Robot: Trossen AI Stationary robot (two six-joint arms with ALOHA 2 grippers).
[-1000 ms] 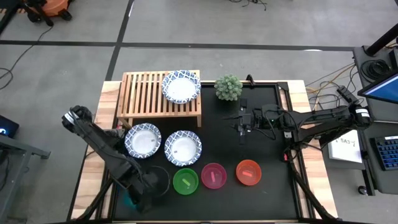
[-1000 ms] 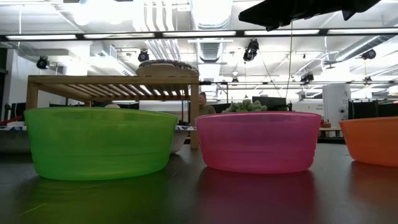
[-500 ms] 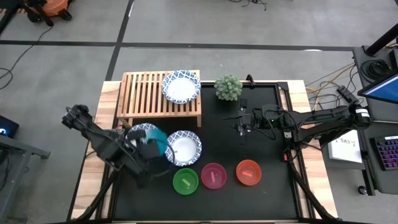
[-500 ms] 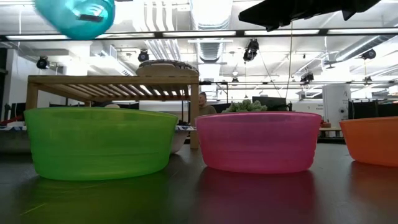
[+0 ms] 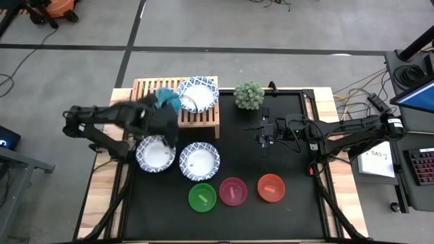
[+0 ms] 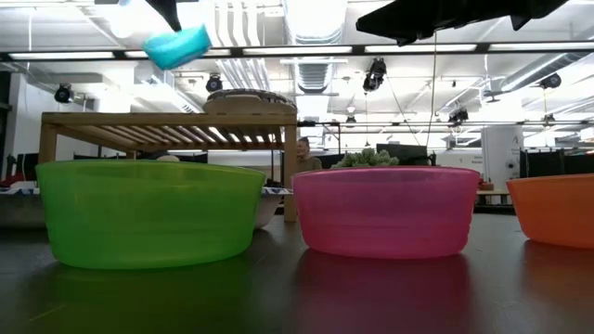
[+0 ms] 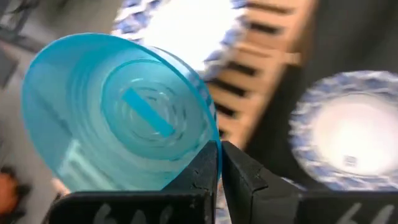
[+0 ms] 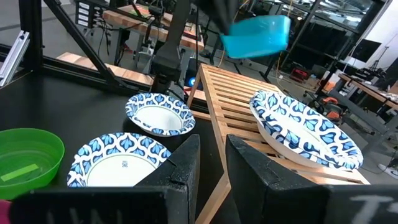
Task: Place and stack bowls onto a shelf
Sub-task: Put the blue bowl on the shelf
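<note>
1. Three patterned white bowls: one [image 5: 197, 95] on the slatted wooden shelf [image 5: 152, 107], two on the mat
2. Left gripper [image 7: 219, 163] clamps the translucent teal bowl [image 5: 167, 100] above the shelf
3. Right gripper [image 5: 263, 138] idle, fingers slightly apart

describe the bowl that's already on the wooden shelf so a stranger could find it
Start at the light-wood slatted shelf at the table's far left. On its right end sits a wide white bowl with a blue patterned rim. Two matching bowls lie on the black mat; only this one rests on the slats.
</note>
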